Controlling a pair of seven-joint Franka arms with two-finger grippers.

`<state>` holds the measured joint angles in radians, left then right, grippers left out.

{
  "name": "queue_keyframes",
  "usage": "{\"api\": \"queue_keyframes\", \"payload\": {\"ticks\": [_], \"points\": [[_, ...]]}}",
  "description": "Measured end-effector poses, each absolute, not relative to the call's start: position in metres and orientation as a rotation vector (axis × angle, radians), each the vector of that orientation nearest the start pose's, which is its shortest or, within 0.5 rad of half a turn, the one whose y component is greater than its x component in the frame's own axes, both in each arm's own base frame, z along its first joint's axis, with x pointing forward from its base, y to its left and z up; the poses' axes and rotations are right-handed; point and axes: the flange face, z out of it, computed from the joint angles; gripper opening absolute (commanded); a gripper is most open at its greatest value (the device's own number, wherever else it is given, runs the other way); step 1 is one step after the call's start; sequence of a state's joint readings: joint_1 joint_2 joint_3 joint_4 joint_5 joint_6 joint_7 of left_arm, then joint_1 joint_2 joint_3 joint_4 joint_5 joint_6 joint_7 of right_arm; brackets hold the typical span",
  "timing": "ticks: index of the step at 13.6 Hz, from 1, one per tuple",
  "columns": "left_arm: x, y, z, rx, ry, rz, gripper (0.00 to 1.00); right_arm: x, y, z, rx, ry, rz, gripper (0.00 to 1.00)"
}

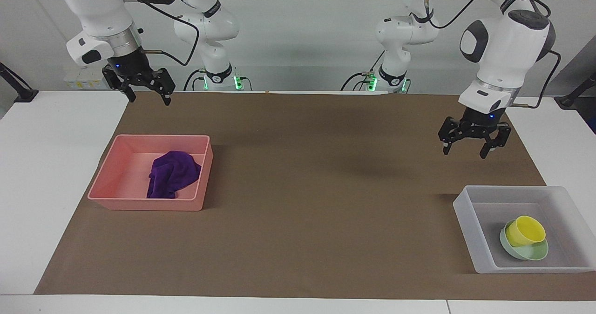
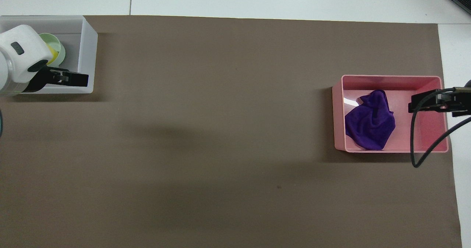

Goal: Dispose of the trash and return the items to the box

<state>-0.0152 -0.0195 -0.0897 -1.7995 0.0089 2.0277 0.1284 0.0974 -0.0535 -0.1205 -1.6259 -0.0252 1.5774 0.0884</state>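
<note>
The yellow cup (image 1: 526, 230) sits tilted in the mint-green bowl (image 1: 531, 252), both inside the translucent box (image 1: 469, 221) at the left arm's end of the table. My left gripper (image 1: 464, 153) is open and empty, up in the air over the brown mat beside the box. The purple cloth (image 1: 172, 174) lies crumpled in the pink tray (image 1: 109, 183) at the right arm's end. My right gripper (image 1: 149, 101) is open and empty, waiting over the pink tray. In the overhead view the left arm partly covers the cup (image 2: 56, 56) and bowl (image 2: 55, 42).
A brown mat (image 1: 316, 202) covers most of the white table. The right arm's cable (image 2: 415, 145) hangs over the pink tray (image 2: 390, 79) in the overhead view.
</note>
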Motion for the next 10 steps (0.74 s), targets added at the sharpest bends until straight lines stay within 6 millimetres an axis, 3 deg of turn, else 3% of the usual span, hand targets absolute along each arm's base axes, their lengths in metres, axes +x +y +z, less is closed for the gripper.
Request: {"api": "queue_keyframes", "payload": {"ticks": [3,5,10], "points": [[0.574,-0.064,0.612,-3.096,0.374,-0.287,1.0,0.538,-0.017,0.628,-3.155,0.176,-0.008,1.0],[0.575,-0.063,0.628,-3.1,0.374,-0.253,1.0,0.538,-0.017,0.628,-3.155,0.176,-0.008,1.0],[0.565,-0.061,0.619,-3.11,0.364,-0.109,1.0,0.538,-0.017,0.628,-3.155,0.176,-0.008,1.0]]}}
